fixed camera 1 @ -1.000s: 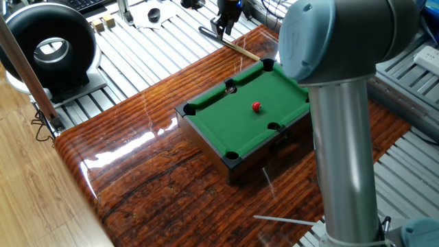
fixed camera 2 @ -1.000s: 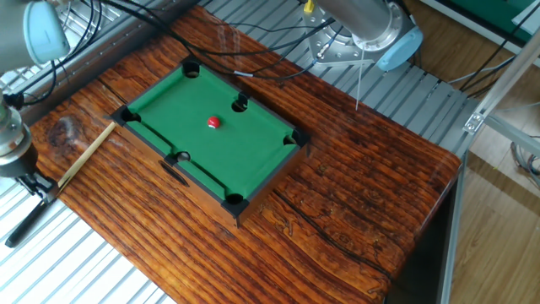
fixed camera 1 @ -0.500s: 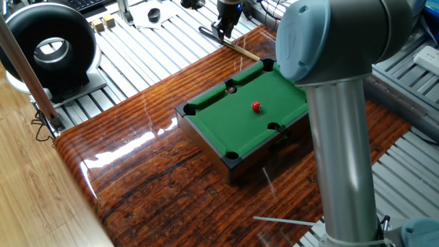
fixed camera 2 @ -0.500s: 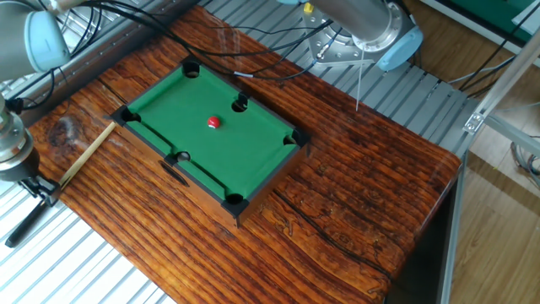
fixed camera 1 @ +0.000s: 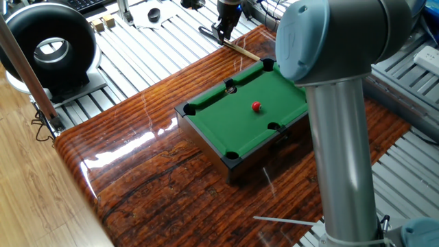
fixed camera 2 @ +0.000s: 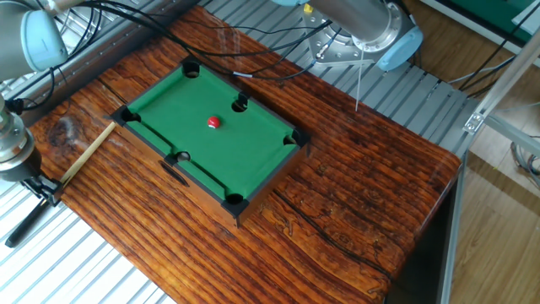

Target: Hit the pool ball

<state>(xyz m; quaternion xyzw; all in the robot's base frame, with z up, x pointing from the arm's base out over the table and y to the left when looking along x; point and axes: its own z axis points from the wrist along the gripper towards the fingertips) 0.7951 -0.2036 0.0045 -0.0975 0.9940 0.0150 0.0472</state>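
The pool ball [fixed camera 1: 256, 106] is a small glossy red sphere near the middle of the green felt of the miniature pool table [fixed camera 1: 226, 116]. It also shows in the other fixed view [fixed camera 2: 213, 122], on the pool table [fixed camera 2: 253, 135]. My gripper [fixed camera 1: 224, 31] is beyond the table's far end and is around a thin wooden cue stick [fixed camera 1: 243, 50]. In the other view the gripper [fixed camera 2: 44, 189] is around the cue stick [fixed camera 2: 87, 154] near its black butt. The cue tip lies by the table's corner pocket, well short of the ball.
The pool table sits on a glossy wooden board [fixed camera 1: 151, 171]. A black round device [fixed camera 1: 48, 48] stands at the back left on the slatted metal bench. My arm's grey column [fixed camera 1: 343, 158] blocks the right of this view. Cables [fixed camera 2: 253, 51] run behind the table.
The arm and gripper shifted very slightly down around the cue. The ball has not moved.
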